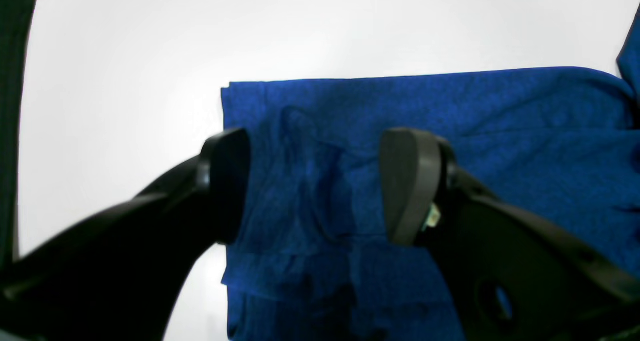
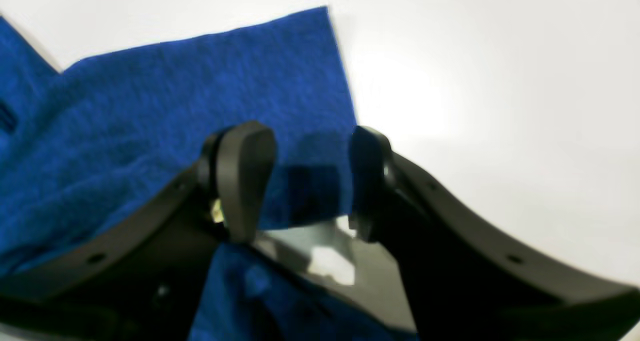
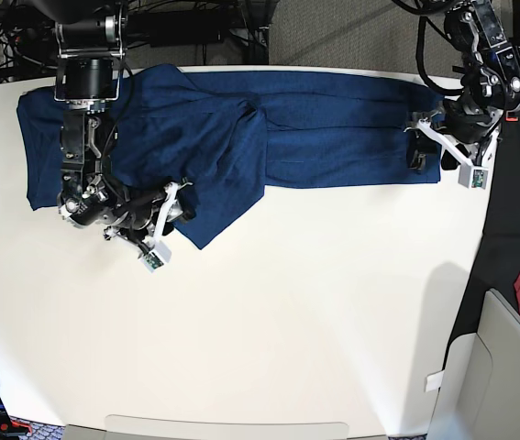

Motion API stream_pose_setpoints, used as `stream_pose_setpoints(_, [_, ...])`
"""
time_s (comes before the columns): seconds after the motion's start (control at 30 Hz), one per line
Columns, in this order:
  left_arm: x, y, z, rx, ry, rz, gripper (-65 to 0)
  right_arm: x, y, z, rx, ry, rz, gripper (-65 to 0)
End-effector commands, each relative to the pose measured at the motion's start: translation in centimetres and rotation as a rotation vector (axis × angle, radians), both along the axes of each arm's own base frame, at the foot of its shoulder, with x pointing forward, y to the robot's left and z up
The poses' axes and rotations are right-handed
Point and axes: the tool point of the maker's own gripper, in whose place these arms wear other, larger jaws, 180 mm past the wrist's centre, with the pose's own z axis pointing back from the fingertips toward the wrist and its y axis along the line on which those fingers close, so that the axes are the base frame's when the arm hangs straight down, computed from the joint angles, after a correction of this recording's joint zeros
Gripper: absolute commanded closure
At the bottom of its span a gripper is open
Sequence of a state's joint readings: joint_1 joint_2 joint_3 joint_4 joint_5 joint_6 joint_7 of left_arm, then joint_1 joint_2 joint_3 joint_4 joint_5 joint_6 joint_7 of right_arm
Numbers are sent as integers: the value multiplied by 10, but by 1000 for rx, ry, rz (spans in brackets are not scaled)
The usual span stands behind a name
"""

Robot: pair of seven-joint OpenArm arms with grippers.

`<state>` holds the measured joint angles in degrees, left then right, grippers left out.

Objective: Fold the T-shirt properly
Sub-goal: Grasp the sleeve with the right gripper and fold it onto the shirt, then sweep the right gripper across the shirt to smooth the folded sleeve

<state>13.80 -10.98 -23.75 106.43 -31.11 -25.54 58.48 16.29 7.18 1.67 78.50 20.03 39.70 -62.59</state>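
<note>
Spread across the far half of the white table [image 3: 269, 312]: the T-shirt [image 3: 333, 128], dark blue, one flap folded toward the near side. At its end edge, the left gripper [image 1: 315, 186], fingers [image 1: 407, 181] parted wide, cloth lying between and below them, not pinched. At the folded flap's corner, the right gripper [image 2: 307, 181], fingers [image 2: 245, 176] apart, straddling the cloth edge, not yet closed.

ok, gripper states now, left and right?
Left gripper: open, over the T-shirt edge, holding nothing.
Right gripper: open, straddling T-shirt edge, not clamped.
</note>
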Motion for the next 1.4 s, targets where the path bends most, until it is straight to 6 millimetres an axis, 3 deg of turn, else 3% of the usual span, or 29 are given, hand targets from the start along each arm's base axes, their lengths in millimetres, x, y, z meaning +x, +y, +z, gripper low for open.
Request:
stream_pose_setpoints(0.0, [7,3,12,10,-47,-4,-393,13,-1,12,10,-41,-2,-291])
stream_pose_setpoints(0.17, [7,3,13,10,-49,-4,-393,7,-2,-5,9,20,-7,-279])
stream_pose_setpoints(0.3, [8,3,13,10,-50,-4,-393,1,-1,-9,2,47,-1,-133])
stream_pose_setpoints(0.37, [8,3,13,10,-50,-4,-393,0,13,-3,55,55,12,-65])
stream_pose_setpoints(0.5, [8,3,14,10,-52,-4,-393,1,40,29,204,17,50,-57])
stream_pose_setpoints(0.73, [0,13,11,19,-42,25,-393,-18,124,95,528,-48,255,-56])
stream_pose_setpoints(0.9, [-6,23,12,30,-38,54,-394,-36,181,115,651,-34,345,-56])
stream_pose_setpoints(1.0, [-20,33,9,43,-16,82,-394,-49,220,131,701,-31,425,-56])
stream_pose_setpoints(1.07, [-24,39,9,50,-13,97,-394,-59,243,132,699,4,482,-56])
stream_pose_setpoints(1.13, [-24,41,12,57,-22,101,-394,-56,243,125,656,5,479,-56])
stream_pose_setpoints(1.2, [-23,40,16,64,-32,97,-394,-40,229,114,570,-27,426,-58])
stream_pose_setpoints(1.3, [-22,39,19,68,-39,94,-394,-13,181,88,392,-69,313,-84])
stream_pose_setpoints(1.37, [-22,39,20,70,-43,92,-394,-3,148,73,287,-80,258,-139])
